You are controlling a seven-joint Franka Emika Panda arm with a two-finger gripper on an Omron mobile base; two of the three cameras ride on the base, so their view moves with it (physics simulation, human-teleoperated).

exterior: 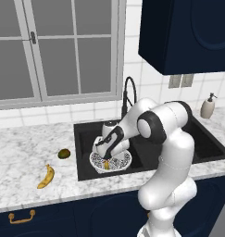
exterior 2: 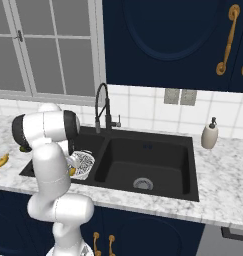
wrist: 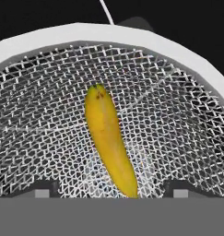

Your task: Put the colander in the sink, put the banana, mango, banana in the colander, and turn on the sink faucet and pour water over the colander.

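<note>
1. The colander (exterior: 111,161) sits in the left basin of the black sink (exterior: 146,159), with the arm bent down over it. In the right base view the colander (exterior 2: 84,162) shows just past the arm, at the left end of the sink (exterior 2: 158,165).
2. One banana (wrist: 109,138) lies inside the colander on the mesh. In the hand view its long axis runs from upper left to lower right, the dark stem end toward the far rim, the other tip down between the two finger tips.
3. The gripper (wrist: 112,190) hangs directly over that banana. Its finger tips (wrist: 45,189) stand wide apart at either side of the fruit and do not touch it, so the jaws are open and hold nothing.
4. In the left base view a bit of yellow from the banana (exterior: 106,164) shows under the gripper (exterior: 107,156).
5. A second banana (exterior: 46,177) lies on the marble counter (exterior: 21,152) left of the sink, its long axis tilted from lower left to upper right.
6. The mango (exterior: 64,153) rests on the counter between that banana and the sink edge, apart from both.
7. The faucet (exterior: 128,95) arches up behind the sink, and a soap dispenser (exterior: 208,106) stands at the far right.
</note>
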